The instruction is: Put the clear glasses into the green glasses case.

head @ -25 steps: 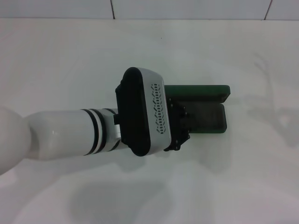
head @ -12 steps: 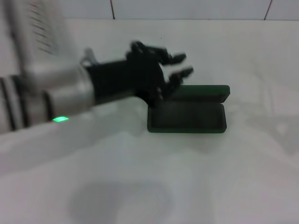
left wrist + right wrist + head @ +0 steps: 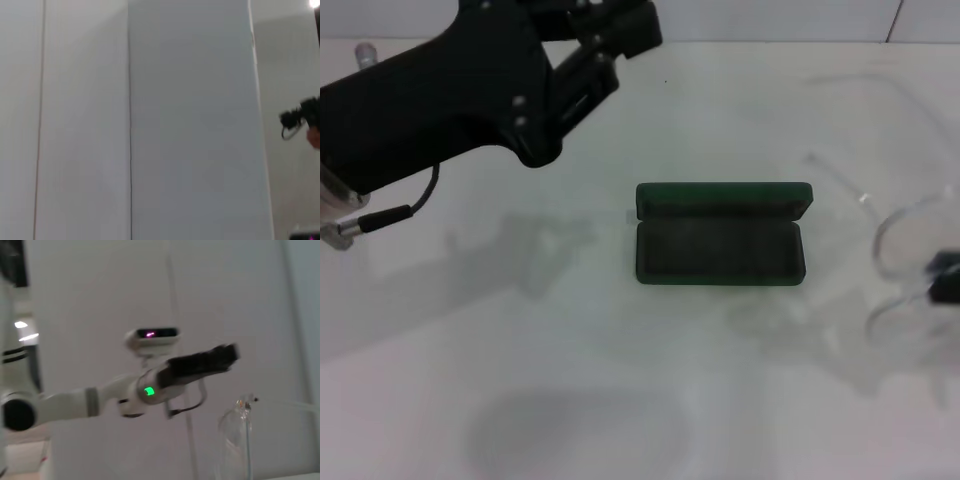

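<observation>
We find the clear glasses (image 3: 910, 265) at the right gripper (image 3: 945, 280), its grasp unconfirmed, at 3 o'clock. The green glasses case (image 3: 720, 235) lies open at centre, long axis left-right. The left gripper (image 3: 610, 40) hangs empty, fingers nearly shut, at 11 o'clock.

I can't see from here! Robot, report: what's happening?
Left gripper raised far-left, off the green glasses case. Case open, empty. Clear glasses at right edge with right gripper. Nothing blocking case.

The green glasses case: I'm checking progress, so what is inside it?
The green glasses case lies open; only its dark lining shows inside. The clear glasses are outside, to its right.
</observation>
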`<state>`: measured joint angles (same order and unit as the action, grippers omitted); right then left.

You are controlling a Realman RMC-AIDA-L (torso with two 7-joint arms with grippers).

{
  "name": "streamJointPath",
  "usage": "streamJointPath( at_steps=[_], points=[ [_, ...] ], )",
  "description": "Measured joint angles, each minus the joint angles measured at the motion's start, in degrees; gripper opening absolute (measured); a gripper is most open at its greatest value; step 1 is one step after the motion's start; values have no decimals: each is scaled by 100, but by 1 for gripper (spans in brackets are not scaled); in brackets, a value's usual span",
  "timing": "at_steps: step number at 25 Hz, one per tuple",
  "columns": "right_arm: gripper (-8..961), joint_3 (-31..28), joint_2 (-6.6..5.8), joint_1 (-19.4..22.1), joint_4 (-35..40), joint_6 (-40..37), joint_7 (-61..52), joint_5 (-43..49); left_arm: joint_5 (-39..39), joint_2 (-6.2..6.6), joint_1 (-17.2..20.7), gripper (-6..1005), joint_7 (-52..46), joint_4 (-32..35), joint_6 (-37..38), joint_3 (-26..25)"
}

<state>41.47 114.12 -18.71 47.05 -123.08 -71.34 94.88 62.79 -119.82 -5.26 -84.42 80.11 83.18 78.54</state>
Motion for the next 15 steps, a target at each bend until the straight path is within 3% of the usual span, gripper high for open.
streamJointPath(
  at_steps=[6, 11, 15],
  points=[
    [71, 992, 73, -300, -231, -3, 194, -2, -506, -9, -324, 124, 436, -984, 360, 15],
    [71, 1327, 184, -559, -445, 5, 343, -111, -656, -15, -828, 115, 671, -2029, 740, 12],
    [71, 1377, 185, -843, -709, 11, 470, -284, -663, -20, -1067, 76, 765, -2514, 873, 22]
  ],
)
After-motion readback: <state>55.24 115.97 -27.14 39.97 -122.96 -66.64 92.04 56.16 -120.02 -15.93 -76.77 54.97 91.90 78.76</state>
